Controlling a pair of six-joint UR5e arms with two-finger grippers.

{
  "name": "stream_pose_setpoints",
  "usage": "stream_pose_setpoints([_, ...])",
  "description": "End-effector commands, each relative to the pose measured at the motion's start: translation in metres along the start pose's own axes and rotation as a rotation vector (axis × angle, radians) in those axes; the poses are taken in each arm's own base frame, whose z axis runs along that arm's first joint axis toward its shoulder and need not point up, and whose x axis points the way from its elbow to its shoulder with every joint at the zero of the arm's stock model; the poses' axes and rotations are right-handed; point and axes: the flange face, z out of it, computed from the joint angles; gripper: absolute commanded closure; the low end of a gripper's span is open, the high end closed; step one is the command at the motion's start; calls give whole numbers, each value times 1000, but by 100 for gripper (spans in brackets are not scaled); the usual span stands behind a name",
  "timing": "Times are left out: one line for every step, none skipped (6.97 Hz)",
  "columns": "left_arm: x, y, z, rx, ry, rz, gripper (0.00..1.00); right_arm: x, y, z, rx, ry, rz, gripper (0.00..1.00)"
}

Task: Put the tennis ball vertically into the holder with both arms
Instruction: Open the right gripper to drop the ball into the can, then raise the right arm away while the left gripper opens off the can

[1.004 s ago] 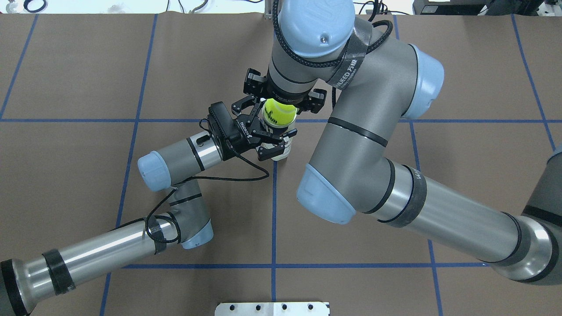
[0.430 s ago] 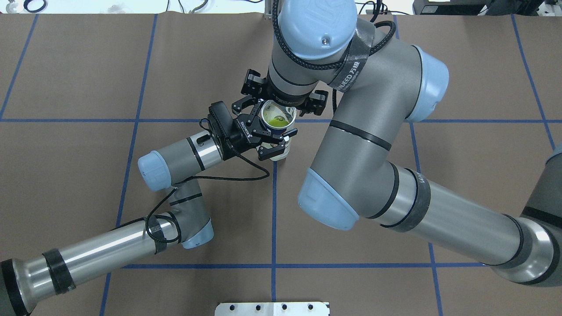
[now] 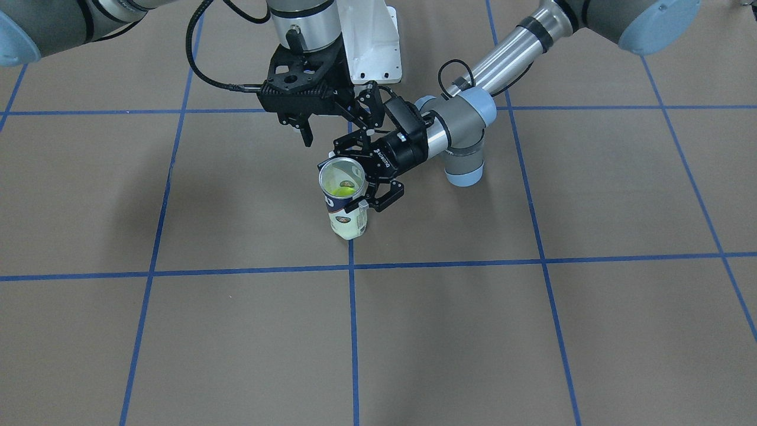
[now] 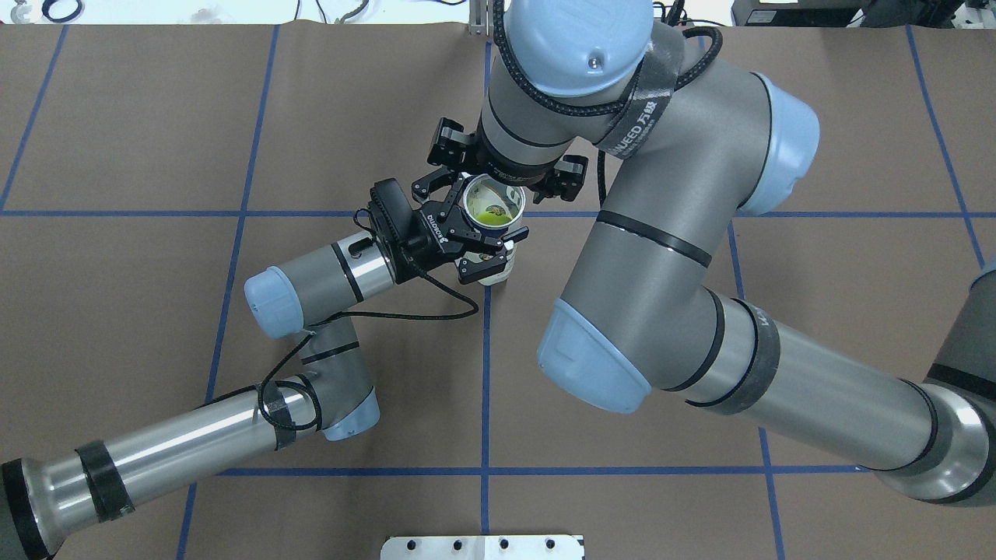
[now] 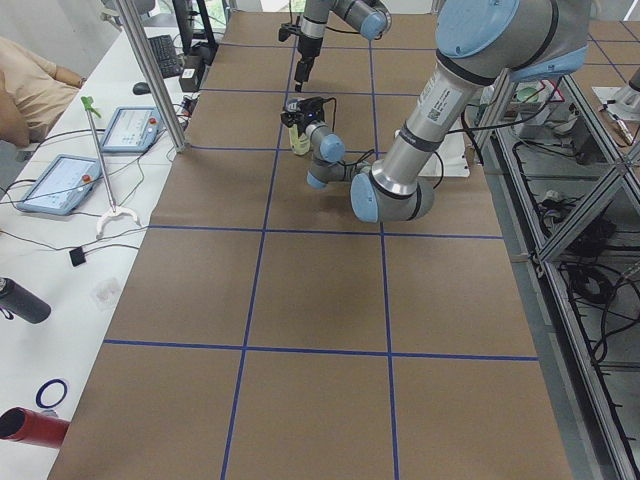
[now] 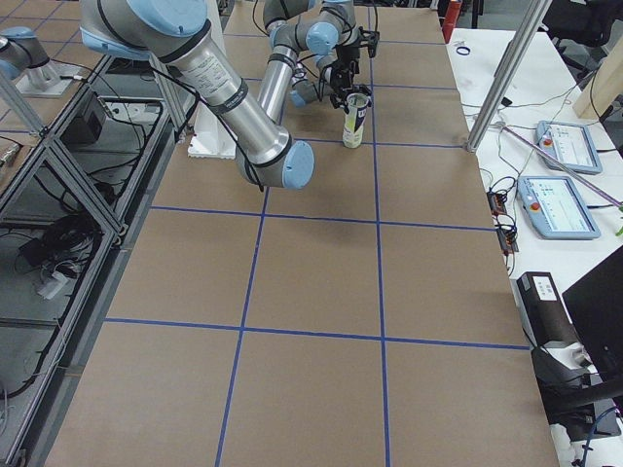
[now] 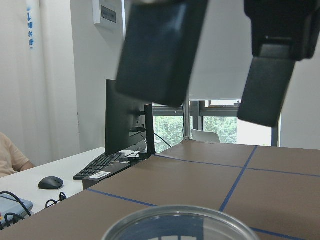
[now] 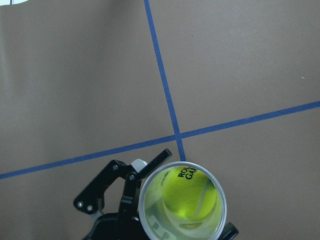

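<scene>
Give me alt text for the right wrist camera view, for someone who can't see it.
A yellow-green ball lies inside the open holder, seen from straight above at the frame's bottom edge. Black fingers stand open around the holder from the view's left, on a brown table crossed by blue tape.

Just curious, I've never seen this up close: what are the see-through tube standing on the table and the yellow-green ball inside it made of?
Clear labelled tube: seemingly glossy plastic, since yellow-green shows through its lower wall; the rim looks silvery. Yellow-green ball: matte, fuzzy-looking felt; core unseen.
</scene>
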Motion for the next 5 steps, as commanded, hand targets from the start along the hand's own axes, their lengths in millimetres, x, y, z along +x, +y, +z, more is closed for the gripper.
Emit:
stream_pose_setpoints([2,-8,1,18,5,-2,1,20,-45,-26,-12,-17,-29,0])
stream_pose_setpoints([2,-8,1,20,5,-2,1,46,-86,-43,-22,-17,-56,0])
stream_pose_setpoints([3,-17,1,37,9,-5,1,87,-128,-56,-35,-11,-99,0])
stream_pose_setpoints([4,-22,2,50,12,-6,1,135,-167,-67,-35,4,-164,0])
stream_pose_setpoints([7,-29,3,64,17,-10,1,176,-206,-74,-47,17,-189,0])
